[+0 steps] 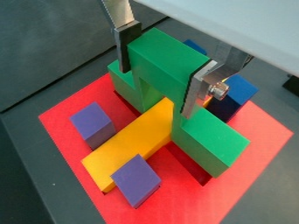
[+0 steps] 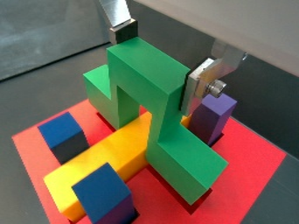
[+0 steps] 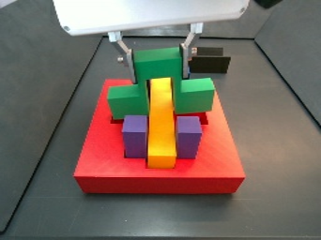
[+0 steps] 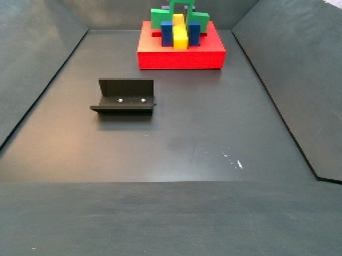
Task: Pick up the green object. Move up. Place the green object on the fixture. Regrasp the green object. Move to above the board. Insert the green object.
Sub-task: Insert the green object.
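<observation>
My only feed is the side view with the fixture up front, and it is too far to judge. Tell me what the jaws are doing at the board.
Observer: In a wrist view the gripper is over the board, jaws pressed against the green object's central block.
Operator: Report where its arms sit.
Observer: In a side view they straddle the yellow bar, one each side.
Operator: Say what's nearest them.
Observer: Purple blocks, one just in front of each arm.
</observation>
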Tool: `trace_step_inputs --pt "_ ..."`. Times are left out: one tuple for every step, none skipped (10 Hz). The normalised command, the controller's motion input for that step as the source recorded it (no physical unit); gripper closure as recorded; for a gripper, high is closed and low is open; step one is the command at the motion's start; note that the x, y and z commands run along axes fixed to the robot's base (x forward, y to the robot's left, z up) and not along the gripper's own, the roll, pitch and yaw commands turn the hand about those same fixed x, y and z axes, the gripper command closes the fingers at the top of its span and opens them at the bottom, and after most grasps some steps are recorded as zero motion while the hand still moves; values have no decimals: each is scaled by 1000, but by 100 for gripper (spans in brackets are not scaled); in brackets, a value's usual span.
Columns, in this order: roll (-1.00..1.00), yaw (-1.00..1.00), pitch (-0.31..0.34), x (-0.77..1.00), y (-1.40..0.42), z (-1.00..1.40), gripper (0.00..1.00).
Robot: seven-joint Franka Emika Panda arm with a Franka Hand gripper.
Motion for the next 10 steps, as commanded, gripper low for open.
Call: trace_step_inputs --pt "0 -17 100 26 -26 -323 100" --pt "0 -14 114 63 -17 -254 100" --pt "-24 -26 153 120 -6 -149 100" --pt "-113 -23 203 151 0 -43 100" --pt "-197 -63 220 129 0 0 100" --pt "-223 -91 226 100 0 0 100" --pt "-251 -89 220 80 0 20 100" --pt "-123 -63 150 89 0 0 100" --pt "-160 -103 149 0 0 0 100" --pt "-147 -97 140 0 -117 0 100"
